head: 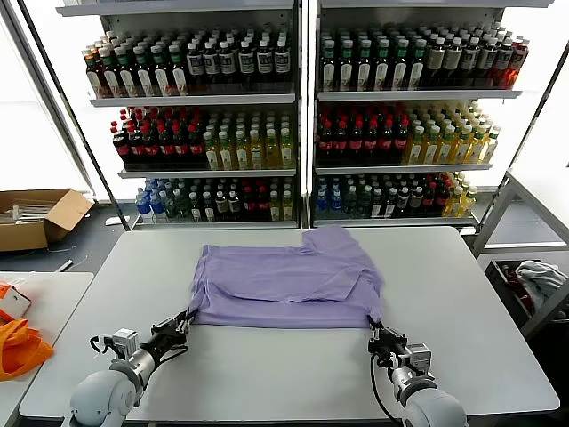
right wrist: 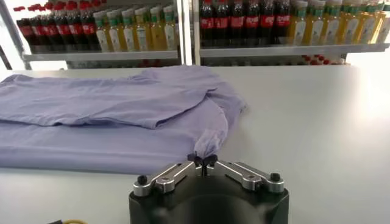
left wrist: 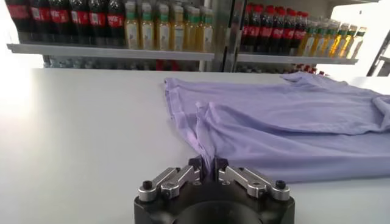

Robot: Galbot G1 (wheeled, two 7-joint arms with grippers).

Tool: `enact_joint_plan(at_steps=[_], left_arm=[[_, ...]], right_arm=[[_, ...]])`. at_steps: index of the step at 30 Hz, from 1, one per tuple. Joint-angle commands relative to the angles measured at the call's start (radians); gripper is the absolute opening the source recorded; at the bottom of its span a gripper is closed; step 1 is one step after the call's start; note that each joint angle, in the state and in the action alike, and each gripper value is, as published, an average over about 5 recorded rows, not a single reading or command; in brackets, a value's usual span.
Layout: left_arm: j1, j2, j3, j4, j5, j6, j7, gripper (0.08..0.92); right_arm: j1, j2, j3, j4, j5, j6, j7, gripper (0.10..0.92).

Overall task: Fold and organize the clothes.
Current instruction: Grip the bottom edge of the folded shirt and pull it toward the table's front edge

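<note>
Lavender T-shirt (head: pixel 284 286) lies flat mid-desk, partly folded, its near hem running parallel to the desk's (head: pixel 267 374) near edge. No print is visible on the side facing up.

Left gripper (head: pixel 184 323) sits toward the near-left corner, fingers closing on the shirt's near-left hem corner; the left wrist view shows cloth gathered into a ridge between the tips (left wrist: pixel 207 167). Right gripper (head: pixel 378 336) sits toward the near-right corner, fingers clamped on the near-right hem corner (right wrist: pixel 204 163).

Judgement: a 2-handed fold is in hand. Move both corners together, level, keeping the hem taut between them, and soon let go. Thin fabric may slip or drag the lower layers if 1 side leads.
</note>
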Motion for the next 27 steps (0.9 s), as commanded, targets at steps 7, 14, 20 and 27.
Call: enact_joint_plan(at_steps=[7,14,20,27], left_arm=[[0.242,-0.108,-0.121,-0.246,0.048,0.059,-0.004,0.097],[0.374,-0.161,-0.176,-0.376,0.116,0.072,0.0,0.094],[0.496,-0.179,-0.224,-0.446,0.128,0.078,0.004,0.094],[0.53,-0.169,-0.267,-0.484,0.131,0.09,0.016,0.094]], right_arm=[[-0.175,-0.081,0.026,0.156,0.039,-0.003,0.007,0.122],[-0.346,-0.12,0.085,0.29,0.03,0.012,0.009,0.122],[-0.452,-0.132,0.128,0.351,0.006,0.026,0.002,0.122],[-0.445,-0.142,0.133,0.371,-0.053,0.037,-0.038,0.171]])
